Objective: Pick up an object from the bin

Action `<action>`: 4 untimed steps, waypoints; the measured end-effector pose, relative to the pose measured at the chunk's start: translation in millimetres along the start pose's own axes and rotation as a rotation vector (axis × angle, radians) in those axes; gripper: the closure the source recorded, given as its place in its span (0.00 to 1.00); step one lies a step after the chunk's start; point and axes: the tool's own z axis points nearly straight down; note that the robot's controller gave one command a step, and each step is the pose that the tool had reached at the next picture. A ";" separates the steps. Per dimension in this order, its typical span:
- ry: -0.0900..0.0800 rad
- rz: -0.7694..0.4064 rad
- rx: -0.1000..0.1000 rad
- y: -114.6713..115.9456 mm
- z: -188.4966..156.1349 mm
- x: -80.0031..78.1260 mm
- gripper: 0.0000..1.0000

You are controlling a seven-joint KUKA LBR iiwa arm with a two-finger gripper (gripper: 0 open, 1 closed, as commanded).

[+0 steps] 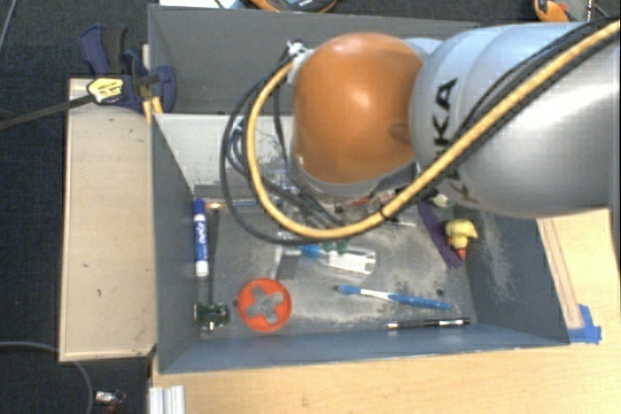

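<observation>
From my station I judge that the pick is not yet done. I see nothing lifted, and every thing I can count lies on the floor of the grey bin (505, 305). The arm (524, 131) reaches in low from the right, and its orange cover (354, 107) with the cables (254, 141) stands over the middle of the bin. The claw (312, 220) sits under this cover, so I cannot tell if it is wide, narrow or holding something.

The nearest thing below it is a clear plastic piece (340, 257) with a blue end, in the middle of the floor. I take it as the likely candidate, but I cannot confirm contact.

Near the front lie a blue pen (393, 297) and a black pen (427, 324). At the front left an orange-red disc (264, 305) with cut-outs lies beside a small dark green item (209, 313), and a blue marker (200, 238) lies along the left wall. At the right, the arm partly covers a yellow thing (462, 232) and a purple strip (439, 239), and I cannot make out what they are. Still to do, in my judgement, are the closing and the lift.
</observation>
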 end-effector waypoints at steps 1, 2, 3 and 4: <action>0.003 -0.049 0.001 -24.8 172.0 27.4 0.00; -0.013 -0.150 -0.004 -15.6 98.2 26.6 0.00; 0.005 -0.186 0.001 -13.0 139.2 22.9 0.00; -0.013 -0.187 -0.005 -1.8 168.9 13.0 0.00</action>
